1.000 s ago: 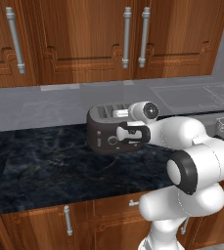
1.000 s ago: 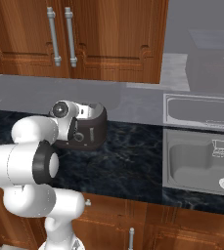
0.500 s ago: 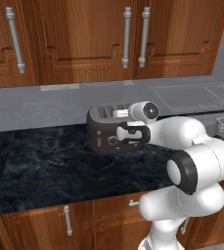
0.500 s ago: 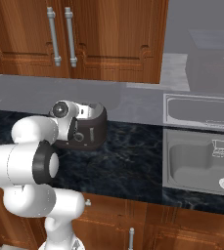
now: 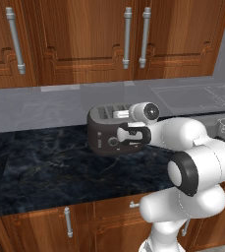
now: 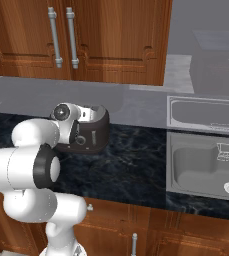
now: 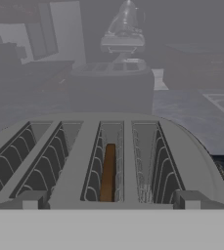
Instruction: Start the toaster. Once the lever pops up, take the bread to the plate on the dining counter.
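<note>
The dark grey toaster (image 5: pixel 106 132) (image 6: pixel 93 131) stands on the black counter near the wall. Seen from the hand, the toaster (image 7: pixel 189 156) shows four slots from the front. The bread (image 7: pixel 108 173), a thin brown slice, sits deep in the third slot from the left. My gripper (image 5: pixel 127 134) (image 6: pixel 77 133) (image 7: pixel 108 201) is open, right at the toaster's front and upper edge. Its fingertips (image 7: pixel 30 199) straddle the middle slots and hold nothing. The plate and the dining counter are out of view.
A steel sink (image 6: pixel 203 162) is set into the black counter (image 5: pixel 50 172) to the toaster's right. Wooden wall cabinets (image 5: pixel 84 39) with metal handles hang above a grey glossy backsplash. Counter surface lies bare left of the toaster.
</note>
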